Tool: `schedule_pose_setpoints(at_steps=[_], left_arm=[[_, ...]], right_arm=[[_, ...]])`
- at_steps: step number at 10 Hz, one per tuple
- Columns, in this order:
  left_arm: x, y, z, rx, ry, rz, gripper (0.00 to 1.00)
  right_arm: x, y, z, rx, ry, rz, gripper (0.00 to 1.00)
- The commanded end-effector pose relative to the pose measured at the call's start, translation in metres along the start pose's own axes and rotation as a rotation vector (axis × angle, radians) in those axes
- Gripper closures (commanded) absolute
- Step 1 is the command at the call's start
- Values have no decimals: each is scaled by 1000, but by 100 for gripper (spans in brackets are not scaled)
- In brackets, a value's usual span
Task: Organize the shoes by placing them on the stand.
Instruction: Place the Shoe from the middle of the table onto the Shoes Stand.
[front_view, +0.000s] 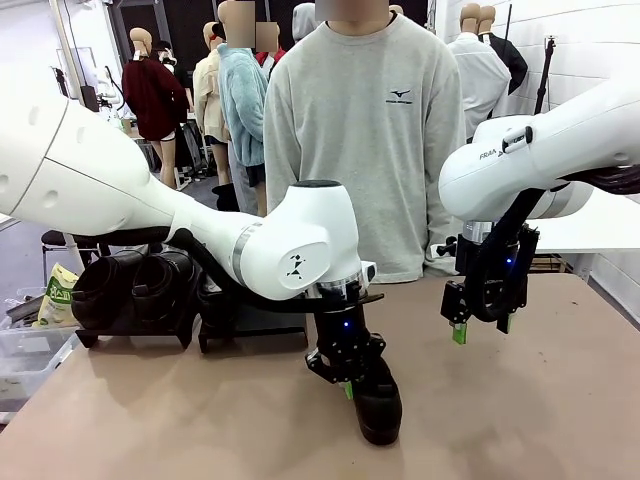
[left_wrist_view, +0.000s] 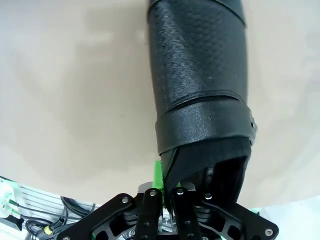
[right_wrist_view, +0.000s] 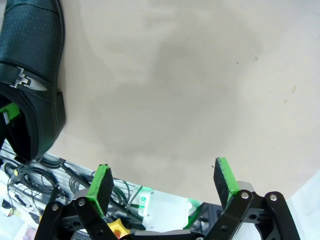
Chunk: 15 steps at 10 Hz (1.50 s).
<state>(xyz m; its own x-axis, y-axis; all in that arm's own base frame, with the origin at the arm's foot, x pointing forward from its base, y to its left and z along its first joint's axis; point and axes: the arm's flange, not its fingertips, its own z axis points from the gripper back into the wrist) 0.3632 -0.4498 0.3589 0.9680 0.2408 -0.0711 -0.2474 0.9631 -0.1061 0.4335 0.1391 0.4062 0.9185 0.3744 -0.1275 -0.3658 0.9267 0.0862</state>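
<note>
Gripping the heel rim of a perforated black shoe (front_view: 378, 400) near the beige table's (front_view: 520, 420) front edge, left gripper (front_view: 345, 385) is clamped; right gripper (front_view: 482, 328) hangs spread. Glossy shoes (front_view: 130, 290) sit on the black stand (front_view: 250, 325) at far-left edge.

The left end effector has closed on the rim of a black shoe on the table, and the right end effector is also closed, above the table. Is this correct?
One part is wrong: the right end effector is open, its green pads wide apart with nothing between them, as the right wrist view shows. The left end effector is indeed closed on the rim of the black shoe on the table.
</note>
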Motion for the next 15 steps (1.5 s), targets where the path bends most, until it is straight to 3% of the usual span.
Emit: schedule_pose_setpoints(at_steps=[1, 3, 4, 5, 10, 12, 13, 15], left_arm=[[-24, -2, 48, -35, -38, -130, 100], [-32, 9, 96, -21, -114, -316, 100], [-21, 27, 115, -97, -83, -363, 100], [1, 48, 128, -77, -150, -392, 100], [101, 129, 153, -63, -256, -439, 100], [120, 139, 150, -67, -283, -460, 100], [111, 136, 145, -105, -278, -415, 100], [121, 139, 153, -42, -258, -429, 100]], right_arm=[[0, 2, 2, 1, 8, -3, 0], [0, 2, 2, 1, 8, -3, 0], [0, 2, 2, 1, 8, -3, 0], [0, 2, 2, 1, 8, -3, 0], [0, 2, 2, 1, 8, -3, 0], [0, 2, 2, 1, 8, -3, 0], [0, 2, 2, 1, 8, -3, 0], [0, 2, 2, 1, 8, -3, 0]])
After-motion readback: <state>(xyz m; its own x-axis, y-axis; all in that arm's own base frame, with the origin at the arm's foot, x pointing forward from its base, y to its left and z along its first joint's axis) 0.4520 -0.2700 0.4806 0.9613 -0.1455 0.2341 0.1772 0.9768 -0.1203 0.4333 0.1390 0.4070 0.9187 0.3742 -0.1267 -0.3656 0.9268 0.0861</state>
